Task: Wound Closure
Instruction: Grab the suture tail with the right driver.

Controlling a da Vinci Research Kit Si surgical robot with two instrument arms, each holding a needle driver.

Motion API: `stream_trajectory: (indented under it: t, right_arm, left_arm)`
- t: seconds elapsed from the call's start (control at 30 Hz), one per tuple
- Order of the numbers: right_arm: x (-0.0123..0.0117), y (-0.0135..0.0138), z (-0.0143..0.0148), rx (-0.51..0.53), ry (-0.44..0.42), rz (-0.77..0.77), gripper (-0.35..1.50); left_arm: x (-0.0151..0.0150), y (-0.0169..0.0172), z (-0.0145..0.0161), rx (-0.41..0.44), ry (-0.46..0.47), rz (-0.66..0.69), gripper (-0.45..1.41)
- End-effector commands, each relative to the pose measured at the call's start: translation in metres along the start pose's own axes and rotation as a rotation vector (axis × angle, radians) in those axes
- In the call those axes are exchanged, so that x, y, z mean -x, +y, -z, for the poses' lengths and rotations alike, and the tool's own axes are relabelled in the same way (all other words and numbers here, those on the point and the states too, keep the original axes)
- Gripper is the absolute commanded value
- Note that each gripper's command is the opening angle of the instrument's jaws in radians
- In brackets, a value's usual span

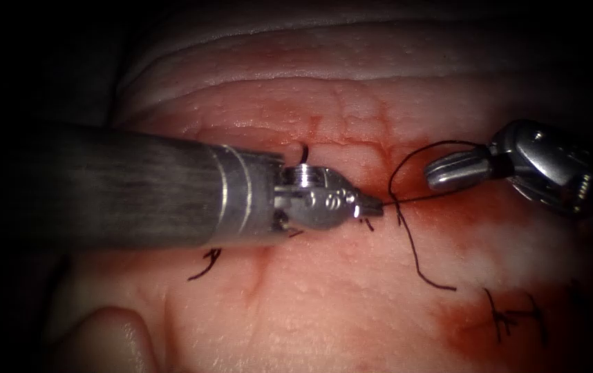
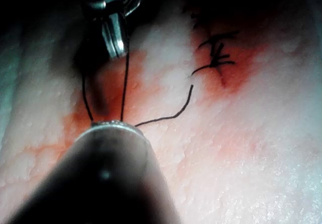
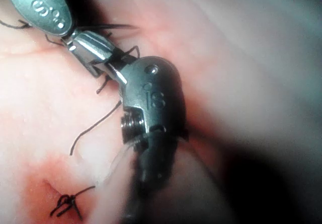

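Looming nearest the endoscope, the left tool (image 1: 369, 205) is reaching in over the tissue (image 1: 324, 304) with its narrow jaws closed on the thread (image 1: 414, 199), pinching it right at the tips. From that pinch the thread is running taut to the right tool (image 1: 448, 170), which is lying just beside it; a loop is arching up to those jaws and a strand seems to be crossing them, but whether they are clamping it or merely carrying it, I cannot tell. A free tail is curling away from the left tool's tips and lying loose on the tissue. I am not making out a needle or an open cut. Farther from the left tool's tips, finished stitches (image 1: 511, 314) with short cut ends are sitting in a patch of red fluid (image 1: 476, 324), and another cut end (image 1: 203, 268) is lying beside the left tool's shaft. As a judgement, the thread is looking light, limp and thin, slick where wet, so it is best taken squarely between the tips; the tissue is looking soft and yielding. Small stamped characters are showing on both tools' wrists, too unclear to read.
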Motion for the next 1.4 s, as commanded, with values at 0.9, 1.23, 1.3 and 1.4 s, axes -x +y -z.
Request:
stream_trajectory:
  t: [0.9, 1.23, 1.3, 1.4]
  right_arm:
    - [0.0026, -0.0009, -0.0039, -0.291, -0.463, 0.32, 0.39]
    - [0.0041, -0.0018, -0.0032, -0.326, -0.514, 0.344, 1.11]
    - [0.0046, -0.002, -0.0029, -0.335, -0.533, 0.35, 1.11]
    - [0.0053, -0.0021, -0.0027, -0.338, -0.537, 0.358, 1.11]
  left_arm:
    - [0.0009, -0.0016, -0.0016, 0.034, 0.029, 0.023, -0.45]
    - [0.0012, -0.0017, -0.0015, 0.037, 0.031, 0.03, -0.45]
    - [0.0013, -0.0017, -0.0015, 0.034, 0.029, 0.029, -0.45]
    - [0.0015, -0.0016, -0.0017, 0.032, 0.028, 0.033, -0.45]
